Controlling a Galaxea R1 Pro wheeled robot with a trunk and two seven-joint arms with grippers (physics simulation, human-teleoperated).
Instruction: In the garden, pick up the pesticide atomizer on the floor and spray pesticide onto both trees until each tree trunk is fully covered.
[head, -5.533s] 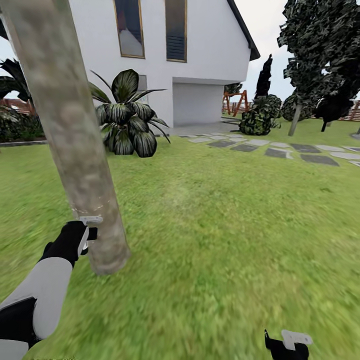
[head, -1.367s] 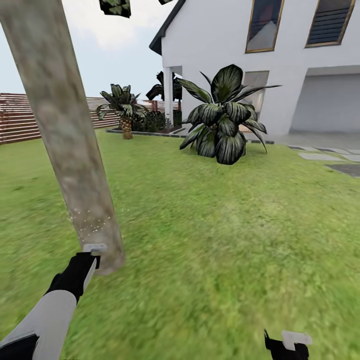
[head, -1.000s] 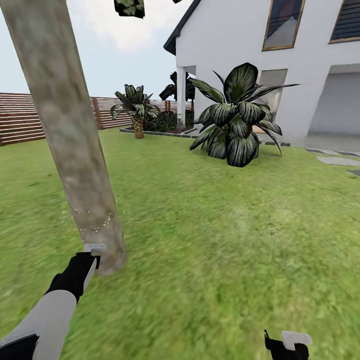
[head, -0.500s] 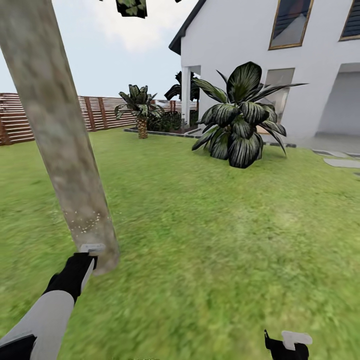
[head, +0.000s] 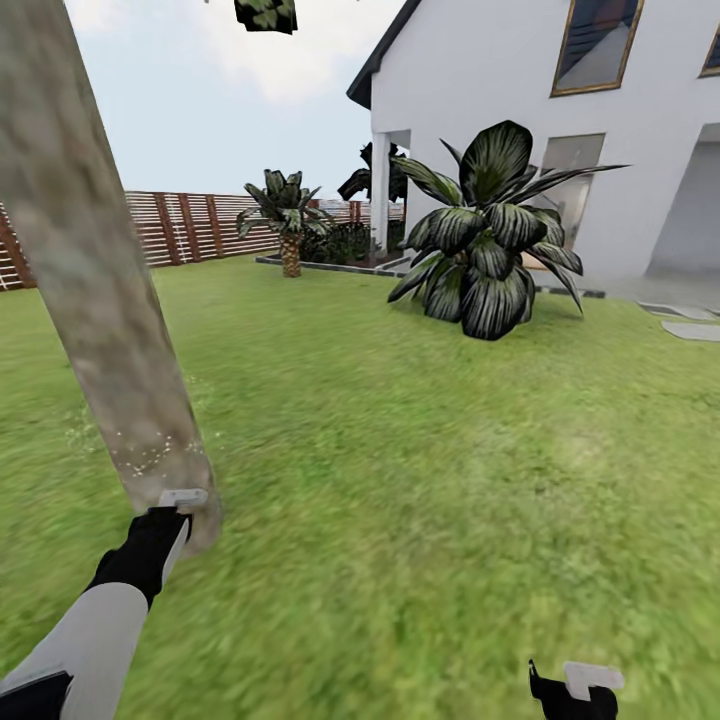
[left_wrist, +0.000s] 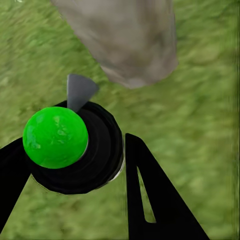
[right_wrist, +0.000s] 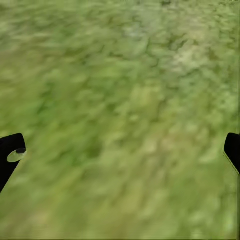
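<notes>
Left hand (head: 165, 520) clamped around atomizer (left_wrist: 67, 147), level beside trunk (head: 95, 290) base.

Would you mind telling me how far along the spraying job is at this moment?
Done: the green-capped black atomizer is off the grass, held in the left pincer. In hand: it sits beside the thick mottled beige-grey trunk, where white specks mark only a low band. Left: the bare trunk above, and a second tree.

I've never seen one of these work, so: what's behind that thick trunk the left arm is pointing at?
Behind the trunk lie lawn and a slatted fence, with sky above. The trunk hides the stretch of fence and grass straight behind it.
</notes>
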